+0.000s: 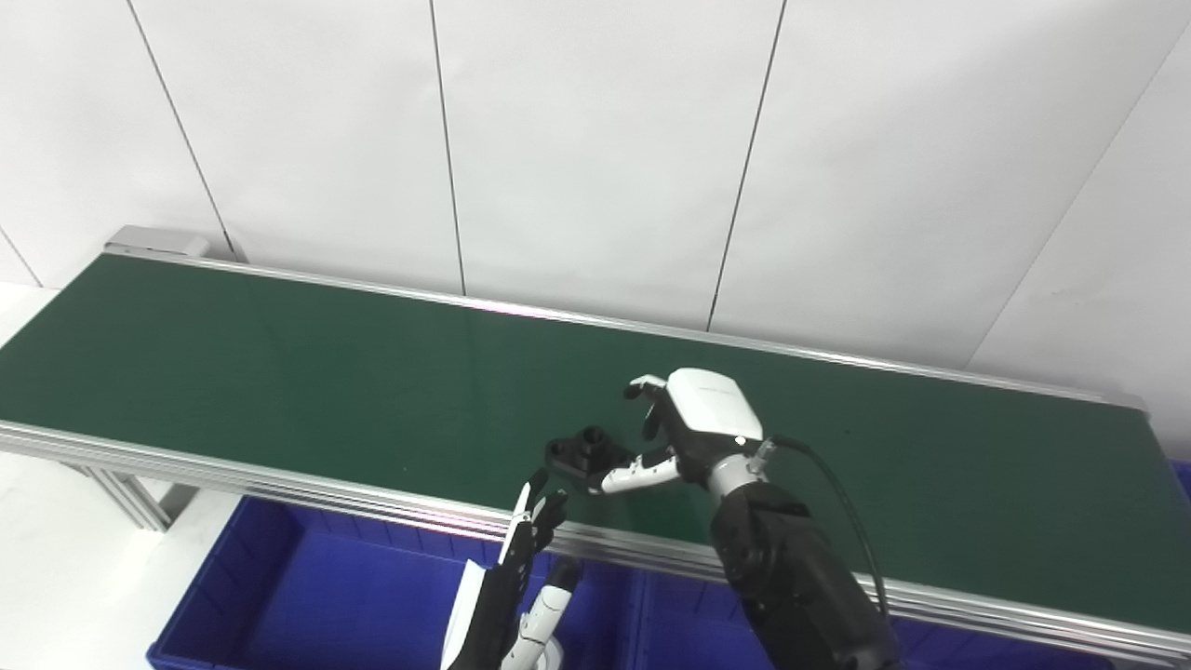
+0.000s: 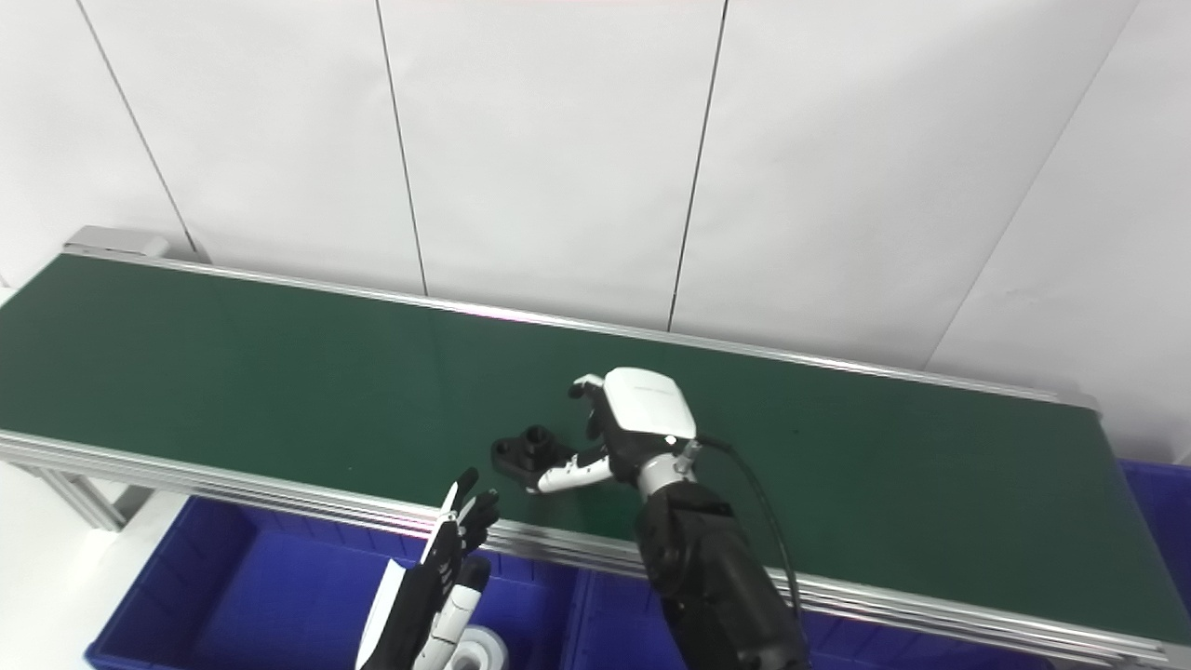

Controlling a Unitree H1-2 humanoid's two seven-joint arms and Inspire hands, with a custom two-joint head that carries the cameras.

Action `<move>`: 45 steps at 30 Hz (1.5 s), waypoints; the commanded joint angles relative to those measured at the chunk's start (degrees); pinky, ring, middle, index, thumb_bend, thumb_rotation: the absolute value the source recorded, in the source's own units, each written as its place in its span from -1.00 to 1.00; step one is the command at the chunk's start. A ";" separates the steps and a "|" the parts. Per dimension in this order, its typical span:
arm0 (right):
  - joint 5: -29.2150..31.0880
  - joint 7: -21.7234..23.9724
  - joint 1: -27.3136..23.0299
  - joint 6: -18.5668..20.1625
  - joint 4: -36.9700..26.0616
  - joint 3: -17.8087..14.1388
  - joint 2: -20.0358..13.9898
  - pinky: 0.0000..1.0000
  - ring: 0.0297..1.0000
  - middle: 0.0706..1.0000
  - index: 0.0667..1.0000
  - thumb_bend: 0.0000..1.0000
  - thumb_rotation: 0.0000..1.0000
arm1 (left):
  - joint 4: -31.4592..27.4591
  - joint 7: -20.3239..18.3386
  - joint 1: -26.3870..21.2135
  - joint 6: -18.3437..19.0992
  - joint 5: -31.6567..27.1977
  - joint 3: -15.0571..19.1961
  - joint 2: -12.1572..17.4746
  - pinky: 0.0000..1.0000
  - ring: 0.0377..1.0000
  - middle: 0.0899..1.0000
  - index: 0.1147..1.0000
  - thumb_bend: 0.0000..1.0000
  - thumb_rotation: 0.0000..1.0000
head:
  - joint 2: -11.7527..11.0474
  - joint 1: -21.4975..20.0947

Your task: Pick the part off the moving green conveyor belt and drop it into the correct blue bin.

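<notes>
A small black part [image 1: 584, 450] with a short round boss lies on the green conveyor belt [image 1: 279, 372], near its front edge. My right hand [image 1: 693, 419] rests on the belt just right of the part, fingers apart. Its white thumb reaches to the part's near right side and its curled fingers stay clear of the part. My left hand [image 1: 521, 554] is open and empty, held upright in front of the belt's front rail, below and left of the part, over a blue bin [image 1: 326, 596].
A second blue bin [image 1: 679, 623] sits under the belt beside the first, and another shows at the far right [image 2: 1154, 502]. A white round object [image 2: 484, 649] lies in the bin by my left hand. The metal front rail [image 1: 279, 489] and a white wall border the belt.
</notes>
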 commanded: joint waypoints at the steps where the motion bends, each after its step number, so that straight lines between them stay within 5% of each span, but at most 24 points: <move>1: -0.88 -1.91 -2.25 -0.51 -0.08 0.63 0.70 -0.52 -0.36 -0.04 0.54 0.72 -0.03 | -2.24 0.77 0.47 -0.79 0.88 -5.08 -6.04 0.85 0.83 0.86 1.00 0.21 1.00 | -0.05 0.24; 11: -2.95 -2.99 -2.64 -0.66 4.04 3.87 0.05 -0.55 -0.41 -0.12 0.51 0.69 0.03 | -3.11 0.74 1.51 -0.18 1.68 -6.61 -6.87 0.87 0.86 0.89 1.00 0.23 1.00 | 0.51 1.43; 17: -3.21 -6.12 -3.17 -2.09 8.52 5.32 -0.55 -0.61 -0.52 -0.35 0.16 0.16 -0.11 | -4.30 0.88 2.24 0.49 1.80 -7.31 -7.28 0.87 0.85 0.86 1.00 0.22 1.00 | 0.76 1.88; 19: -3.29 -7.30 -3.33 -1.90 10.03 5.46 -0.54 -0.66 -0.58 -0.44 -0.04 0.03 -0.55 | -4.63 0.85 2.38 0.82 1.72 -7.49 -7.31 0.87 0.85 0.86 1.00 0.22 1.00 | 0.83 1.99; 27: -2.38 -15.54 -3.09 -3.29 14.99 5.31 -1.10 -0.79 -0.73 -0.61 -0.10 -0.01 -0.68 | -5.48 0.86 2.63 1.26 2.15 -7.63 -7.03 0.85 0.82 0.83 1.00 0.21 1.00 | 1.20 1.75; 45: 1.57 -18.89 0.36 -5.48 8.66 2.82 -3.27 -0.80 -0.74 -0.65 -0.14 -0.01 -0.69 | -5.22 1.14 1.95 -0.06 0.69 -6.47 -6.49 0.86 0.80 0.78 1.00 0.11 1.00 | 1.45 -0.81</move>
